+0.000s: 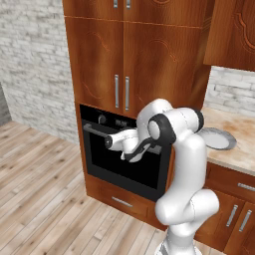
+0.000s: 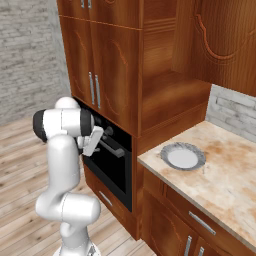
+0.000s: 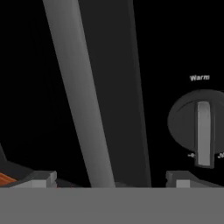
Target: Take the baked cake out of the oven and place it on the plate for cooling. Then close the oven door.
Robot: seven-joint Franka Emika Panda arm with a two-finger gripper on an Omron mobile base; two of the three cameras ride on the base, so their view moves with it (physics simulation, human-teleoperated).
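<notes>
Two dark fingertips [image 3: 41, 178] stand wide apart at the bottom of the hand view, with the smooth grey bar handle [image 3: 83, 109] running between them, nothing clamped. Beside the bar sits a round dark knob [image 3: 201, 127] with a pale raised grip, under the word "Warm", on flat black glass. From the left base view the gripper [image 1: 133, 155] hangs right in front of the oven door [image 1: 119, 164], a glossy black panel that is shut, set in the oven [image 1: 99, 119] with its wood surround. Whether the fingers touch the handle I cannot tell. Reddish-brown cabinet doors [image 1: 99, 64] with carved curved panels and slim silver pulls rise above. In the right base view the round shallow plate [image 2: 183, 156], pale in the middle with a darker grey rim, lies bare on the mottled beige stone counter [image 2: 225, 180], right beside the oven's cabinet. Rough grey-white brick wall [image 1: 35, 60] and pale wood plank floor [image 1: 45, 199] surround the unit.
</notes>
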